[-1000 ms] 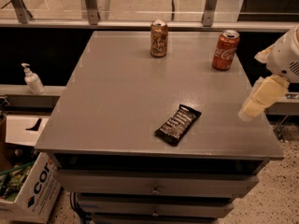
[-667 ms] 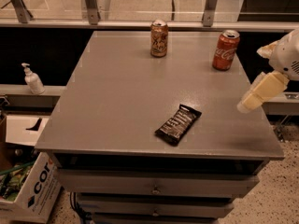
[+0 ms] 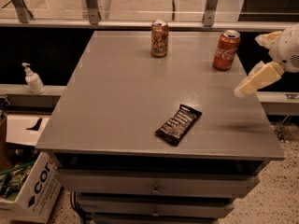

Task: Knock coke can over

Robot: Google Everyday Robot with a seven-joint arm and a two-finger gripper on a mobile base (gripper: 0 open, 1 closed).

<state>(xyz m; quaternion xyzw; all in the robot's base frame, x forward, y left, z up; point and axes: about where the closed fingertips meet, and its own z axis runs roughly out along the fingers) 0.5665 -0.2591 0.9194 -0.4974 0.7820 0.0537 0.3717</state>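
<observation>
The coke can (image 3: 226,50), red with white script and a silver top, stands upright near the far right corner of the grey table (image 3: 126,101). My gripper (image 3: 248,67) comes in from the right edge of the view, just to the right of the can and a little nearer than it, above the table's right side. Its cream fingers (image 3: 258,78) stand apart, open and empty. It does not touch the can.
A gold patterned can (image 3: 160,38) stands upright at the far middle of the table. A black snack packet (image 3: 178,124) lies near the front middle. A soap pump bottle (image 3: 33,79) stands on a ledge at left. A cardboard box (image 3: 28,190) sits on the floor at lower left.
My gripper has moved up the picture, away from the table's front and closer to the coke can. The cans and the packet have not moved.
</observation>
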